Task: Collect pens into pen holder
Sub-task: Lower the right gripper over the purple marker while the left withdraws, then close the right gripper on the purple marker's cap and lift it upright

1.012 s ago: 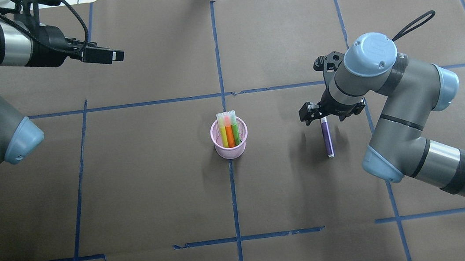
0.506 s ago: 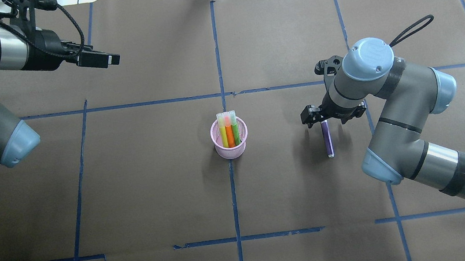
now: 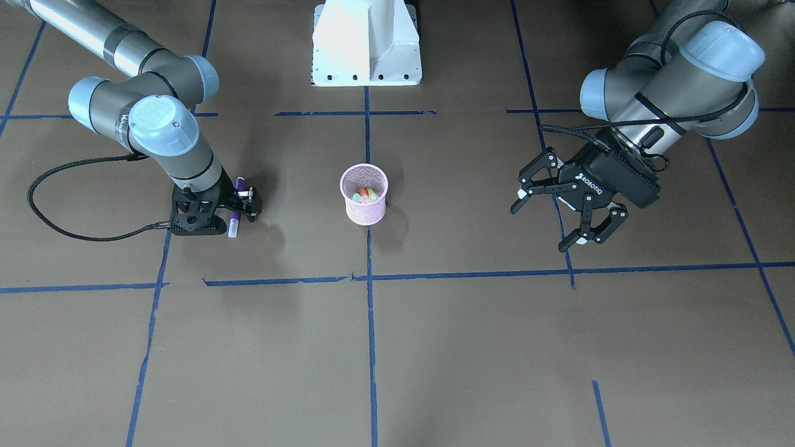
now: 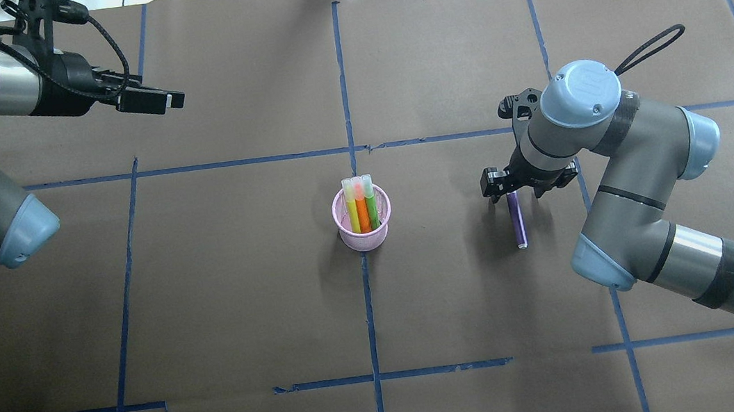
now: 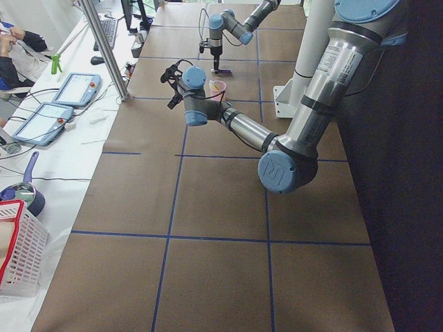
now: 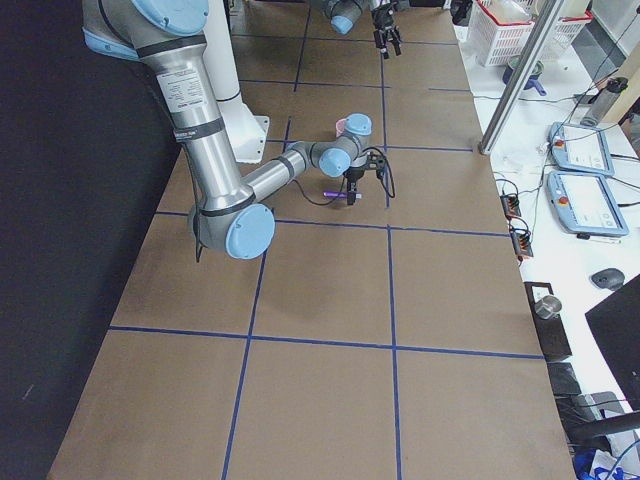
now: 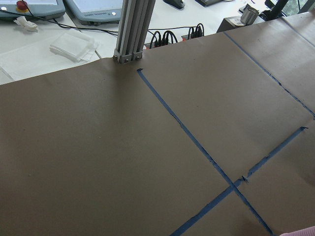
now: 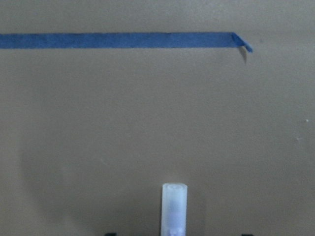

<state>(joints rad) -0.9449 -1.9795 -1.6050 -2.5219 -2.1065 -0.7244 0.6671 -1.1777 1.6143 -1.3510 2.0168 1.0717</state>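
There are four pens, one pink mesh pen holder [image 4: 364, 238] and two grippers. The yellow, orange and green pens [image 4: 361, 206] stand in the holder. The purple pen [image 4: 517, 221] lies flat on the bench [image 4: 246, 305] beside it. The right gripper [image 3: 220, 208] sits open around the purple pen. The left gripper [image 3: 538, 230] is wide open and has nothing in it.

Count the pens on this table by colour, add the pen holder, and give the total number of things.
yellow pen: 1
orange pen: 1
green pen: 1
purple pen: 1
pink pen holder: 1
Total: 5
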